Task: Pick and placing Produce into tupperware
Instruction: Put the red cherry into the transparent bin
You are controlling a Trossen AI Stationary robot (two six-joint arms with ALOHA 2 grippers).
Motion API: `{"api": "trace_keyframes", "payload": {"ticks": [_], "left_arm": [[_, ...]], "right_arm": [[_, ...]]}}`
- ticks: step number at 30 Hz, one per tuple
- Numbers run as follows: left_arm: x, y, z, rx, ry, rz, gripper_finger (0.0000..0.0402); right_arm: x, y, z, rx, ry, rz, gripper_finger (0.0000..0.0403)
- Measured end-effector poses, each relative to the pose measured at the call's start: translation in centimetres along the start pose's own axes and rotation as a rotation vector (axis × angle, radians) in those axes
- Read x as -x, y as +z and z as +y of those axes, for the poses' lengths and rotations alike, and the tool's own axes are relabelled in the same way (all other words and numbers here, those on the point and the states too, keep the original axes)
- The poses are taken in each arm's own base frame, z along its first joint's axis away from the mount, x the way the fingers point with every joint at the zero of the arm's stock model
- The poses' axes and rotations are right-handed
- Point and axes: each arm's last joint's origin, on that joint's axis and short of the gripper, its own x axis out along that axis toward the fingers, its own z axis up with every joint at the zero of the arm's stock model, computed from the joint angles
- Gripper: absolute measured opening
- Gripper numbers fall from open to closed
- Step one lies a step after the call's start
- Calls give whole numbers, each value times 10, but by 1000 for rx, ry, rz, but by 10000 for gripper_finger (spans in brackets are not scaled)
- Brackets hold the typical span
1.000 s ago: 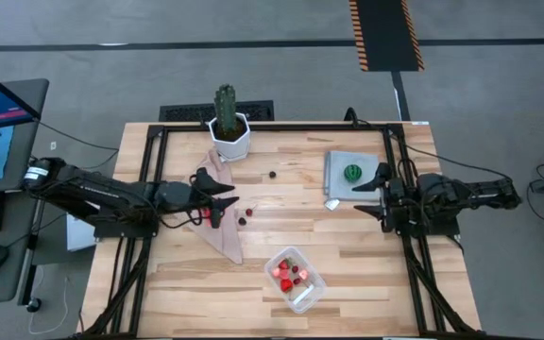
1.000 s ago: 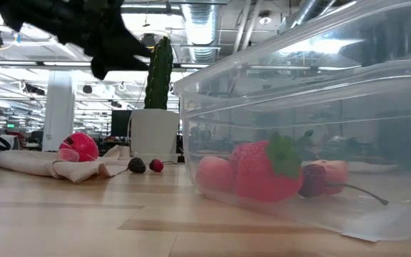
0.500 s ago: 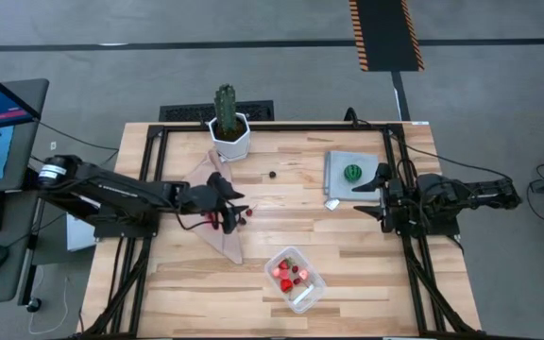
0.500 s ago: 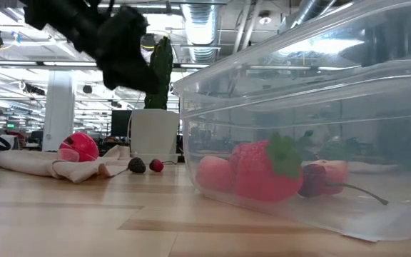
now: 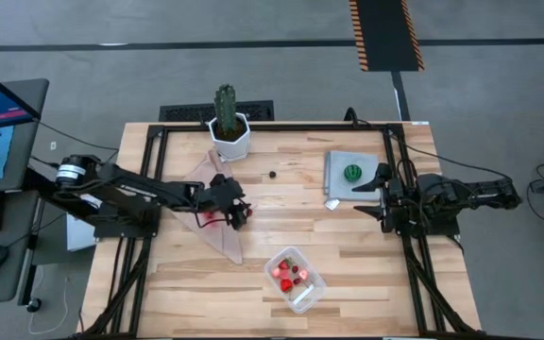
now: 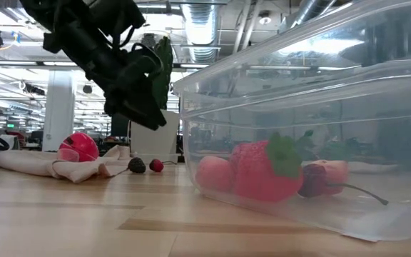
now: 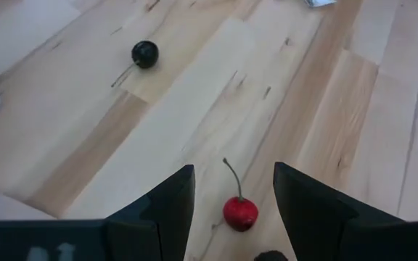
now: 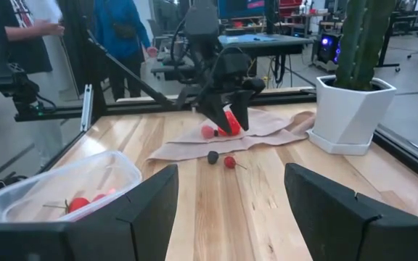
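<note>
Left hand [image 5: 239, 212] is coming down toward the glossy round cherry [image 7: 239, 212].

Even, bright overhead light; soft shadows on counter [image 5: 348, 246]. Low view: ceiling lamps glare at 12 o'clock, near tupperware [image 6: 312, 128] w/ reflections, slightly soft.

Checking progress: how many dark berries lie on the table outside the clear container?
2 dark berries: one alone on bare wood, toward the cactus; one beside the red cherry by the cloth, near the left pincer. Others may be hidden.
</note>
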Motion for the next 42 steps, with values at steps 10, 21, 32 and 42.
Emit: {"api": "trace_keyframes", "payload": {"ticks": [10, 21, 32, 42], "left_arm": [[-6, 10, 12, 26, 10, -5, 178], [-32, 23, -1, -18, 7, 60, 178], [-57, 21, -8, -73, 61, 246, 178], [-57, 18, -6, -77, 80, 288, 178]], "right_arm": [[0, 0, 0, 0, 0, 0, 276], [0, -1, 0, 1, 2, 9, 276], [0, -3, 0, 3, 4, 28, 276], [0, -5, 0, 5, 5, 51, 276]]}}
